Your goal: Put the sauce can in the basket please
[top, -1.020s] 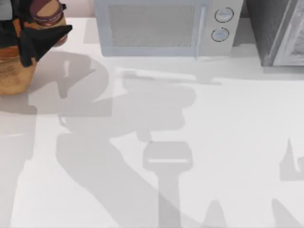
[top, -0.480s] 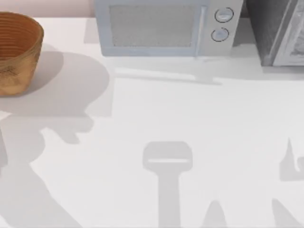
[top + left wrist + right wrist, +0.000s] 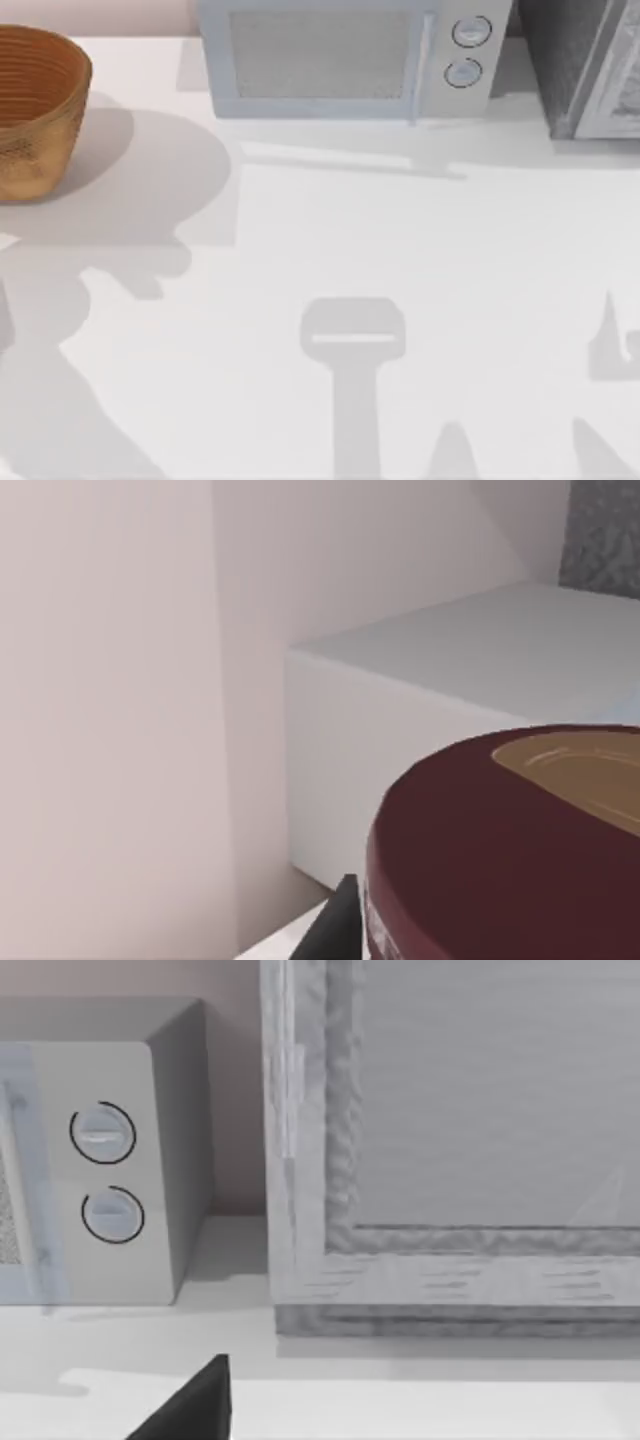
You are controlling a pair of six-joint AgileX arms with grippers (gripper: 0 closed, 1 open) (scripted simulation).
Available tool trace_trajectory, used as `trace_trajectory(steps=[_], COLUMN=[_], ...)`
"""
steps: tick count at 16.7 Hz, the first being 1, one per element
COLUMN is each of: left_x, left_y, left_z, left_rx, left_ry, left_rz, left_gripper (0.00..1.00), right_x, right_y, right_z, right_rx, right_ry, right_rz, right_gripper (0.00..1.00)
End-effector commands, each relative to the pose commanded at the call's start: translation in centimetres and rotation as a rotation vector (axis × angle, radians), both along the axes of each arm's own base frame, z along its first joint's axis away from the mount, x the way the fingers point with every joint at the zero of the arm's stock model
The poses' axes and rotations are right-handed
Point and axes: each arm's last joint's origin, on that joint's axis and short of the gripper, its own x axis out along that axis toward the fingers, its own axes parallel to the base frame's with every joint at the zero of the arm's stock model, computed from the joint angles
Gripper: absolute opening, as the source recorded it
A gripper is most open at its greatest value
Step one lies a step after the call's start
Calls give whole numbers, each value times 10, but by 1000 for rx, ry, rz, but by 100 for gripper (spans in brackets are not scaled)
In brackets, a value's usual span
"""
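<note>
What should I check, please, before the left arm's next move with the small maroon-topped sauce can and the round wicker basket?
1. Maroon-topped sauce can beside left gripper: ok.
2. Grip on can secure: cannot tell.
3. Round wicker basket upright at far left of white table: ok.
4. Can inside basket: not ok; its visible ribbed inside is bare.
5. Right gripper parked, facing grey microwave: ok.

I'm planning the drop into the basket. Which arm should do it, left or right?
Left, probably. The sauce can sits right at its wrist camera, and the basket stands at the table's far left. The right wrist camera faces the microwave.
</note>
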Motion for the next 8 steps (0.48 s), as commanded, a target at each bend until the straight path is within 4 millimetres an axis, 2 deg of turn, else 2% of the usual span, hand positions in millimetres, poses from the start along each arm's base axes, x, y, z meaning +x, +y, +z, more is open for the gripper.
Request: trace_trajectory(steps=[8], left_x=[35], left_y=[-37], left_z=[-19], left_rx=[-2], left_ry=[2], left_rz=[2], left_gripper=[0], right_x=[0], right_y=[0], right_z=[0], right_rx=[0], right_ry=[0], right_rz=[0], right_gripper=[100])
